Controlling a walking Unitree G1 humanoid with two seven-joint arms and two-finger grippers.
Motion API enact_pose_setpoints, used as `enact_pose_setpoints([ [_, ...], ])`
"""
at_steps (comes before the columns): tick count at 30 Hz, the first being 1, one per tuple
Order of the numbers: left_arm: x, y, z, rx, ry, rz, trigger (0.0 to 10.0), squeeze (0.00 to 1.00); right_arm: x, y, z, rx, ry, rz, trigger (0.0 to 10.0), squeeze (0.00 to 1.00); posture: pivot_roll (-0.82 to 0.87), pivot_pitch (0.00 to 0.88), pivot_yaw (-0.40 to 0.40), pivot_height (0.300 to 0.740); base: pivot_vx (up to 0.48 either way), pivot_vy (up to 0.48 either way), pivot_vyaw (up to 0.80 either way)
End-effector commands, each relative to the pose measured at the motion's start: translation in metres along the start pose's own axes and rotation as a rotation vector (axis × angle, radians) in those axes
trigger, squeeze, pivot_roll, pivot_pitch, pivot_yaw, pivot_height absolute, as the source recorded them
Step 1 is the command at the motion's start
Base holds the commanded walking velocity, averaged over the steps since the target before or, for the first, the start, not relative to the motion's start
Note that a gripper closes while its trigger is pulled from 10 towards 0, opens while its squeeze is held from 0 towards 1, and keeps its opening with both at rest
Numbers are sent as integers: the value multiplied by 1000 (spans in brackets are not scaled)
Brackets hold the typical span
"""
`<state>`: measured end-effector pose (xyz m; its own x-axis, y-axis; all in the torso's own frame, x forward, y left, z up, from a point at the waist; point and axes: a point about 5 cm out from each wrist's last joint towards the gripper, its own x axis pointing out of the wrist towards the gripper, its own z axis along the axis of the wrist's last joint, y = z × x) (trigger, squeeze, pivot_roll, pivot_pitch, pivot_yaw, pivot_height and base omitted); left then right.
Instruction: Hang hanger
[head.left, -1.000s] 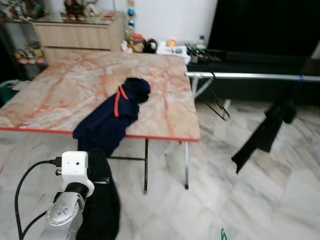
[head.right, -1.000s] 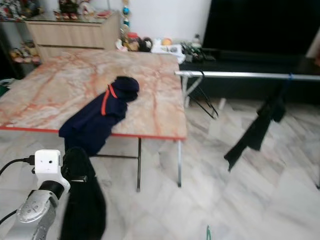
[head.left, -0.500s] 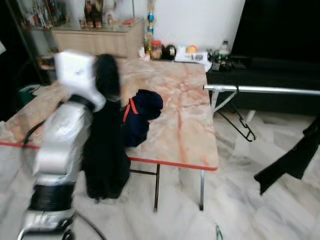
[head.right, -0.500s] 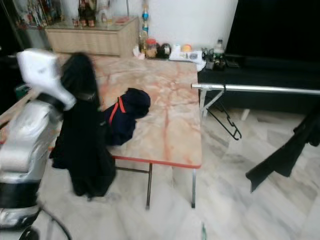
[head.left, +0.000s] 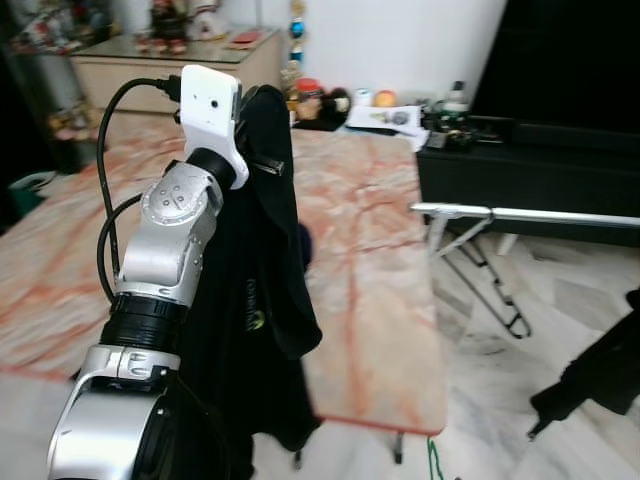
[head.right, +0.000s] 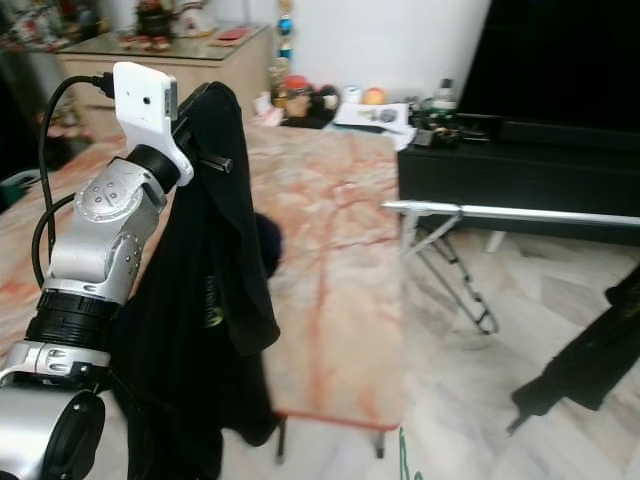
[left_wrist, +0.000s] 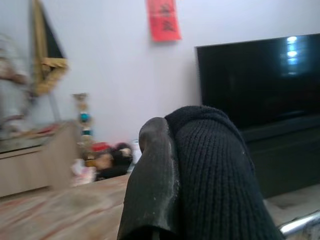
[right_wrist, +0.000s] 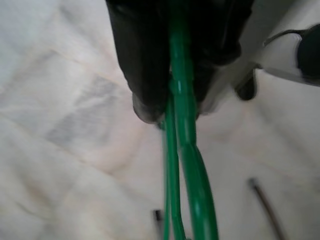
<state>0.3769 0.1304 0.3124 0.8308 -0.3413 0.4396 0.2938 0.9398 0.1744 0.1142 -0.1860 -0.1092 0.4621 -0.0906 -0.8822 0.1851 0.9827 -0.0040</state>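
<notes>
Your left gripper (head.left: 262, 110) is raised high with its fingers closed on a black garment (head.left: 262, 290), so the cloth hangs free in front of the marble table (head.left: 375, 290). Your right gripper (right_wrist: 172, 95) is clamped on a green hanger (right_wrist: 187, 165), held low over the floor, ready for dressing. The rail (head.left: 560, 215) waits to your right, with another dark garment (head.left: 600, 375) on it.

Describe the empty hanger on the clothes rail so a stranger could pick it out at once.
Start at the large marble-patterned table and look just past its right edge, to the silver metal clothes rail. Near the rail's table end hangs a thin black wire hanger; it is bare, unlike the black garment further along.
</notes>
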Motion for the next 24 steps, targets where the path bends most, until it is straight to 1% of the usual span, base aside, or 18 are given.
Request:
enact_pose_setpoints([
  [1, 4, 16, 22, 50, -85, 43, 10000, 0, 1, 5, 4, -2, -7, 12, 10000, 0, 267, 0, -10, 740, 480, 0, 0],
  [3, 3, 20, 22, 50, -87, 73, 10000, 0, 1, 5, 4, -3, -7, 13, 10000, 0, 267, 0, -10, 740, 480, 0, 0],
  [6, 2, 23, 19, 59, -80, 92, 10000, 0, 1, 4, 4, -10, -6, 16, 10000, 0, 267, 0, -16, 740, 480, 0, 0],
  [8, -2, 23, 9, 62, -32, 93, 10000, 0, 1, 4, 4, -14, -5, 19, 10000, 0, 265, 0, -16, 740, 356, 0, 0],
  [9, -9, 20, -7, 68, 36, 68, 10000, 0, 1, 4, 4, -17, -4, 20, 10000, 0, 266, 0, -16, 740, 0, 0, 0],
  [10, -9, 20, -7, 68, 36, 68, 10000, 0, 1, 4, 4, -17, -4, 20, 10000, 0, 266, 0, -16, 740, 0, 0, 0],
  [11, -20, 17, -21, 76, 101, 40, 10000, 0, 1, 4, 3, -19, -3, 21, 10000, 0, 265, 0, -17, 740, 0, 0, 0],
  [12, -28, 16, -30, 70, 136, 33, 10000, 0, 1, 4, 3, -20, -2, 21, 10000, 0, 264, 0, -17, 740, 0, 0, 0],
  [14, -41, 15, -41, 48, 160, 42, 10000, 0, 1, 3, 2, -23, 2, 20, 10000, 0, 264, 0, -16, 740, 0, 0, 0],
  [15, -53, 14, -49, 12, 186, 47, 10000, 0, 1, 3, 2, -26, 4, 20, 10000, 0, 266, 0, -18, 740, 0, 0, 0],
  [16, -59, 13, -53, -11, 203, 48, 10000, 0, 1, 3, 2, -27, 6, 20, 10000, 0, 267, 0, -18, 740, 0, 0, 0],
  [18, -87, 9, -73, 26, 298, 41, 10000, 0, 1, 2, 1, -36, 10, 20, 10000, 0, 272, 0, -16, 740, 0, 0, 0],
  [19, -95, 7, -77, 24, 319, 39, 10000, 0, 1, 2, 1, -36, 10, 19, 10000, 0, 272, 0, -16, 740, 0, 0, 0],
  [20, -106, 3, -82, 5, 348, 35, 10000, 0, 0, 2, 1, -34, 11, 17, 10000, 0, 270, 0, -13, 740, 0, 0, 0],
  [21, -119, -2, -88, 5, 389, 13, 10000, 0, 0, 1, 1, -36, 11, 17, 10000, 0, 268, 0, -11, 740, 0, 0, 0],
  [22, -119, -2, -88, 5, 389, 13, 10000, 0, 0, 1, 1, -36, 11, 17, 10000, 0, 268, 0, -11, 740, 0, 0, 0],
  [23, -129, -5, -91, 10, 421, -7, 10000, 0, 0, 1, 1, -37, 11, 17, 10000, 0, 268, 0, -11, 740, 0, 0, 0],
  [24, -140, -8, -95, 37, 458, -29, 10000, 0, 0, 1, 0, -35, 11, 17, 10000, 0, 271, 0, -11, 740, 0, 0, 0],
])
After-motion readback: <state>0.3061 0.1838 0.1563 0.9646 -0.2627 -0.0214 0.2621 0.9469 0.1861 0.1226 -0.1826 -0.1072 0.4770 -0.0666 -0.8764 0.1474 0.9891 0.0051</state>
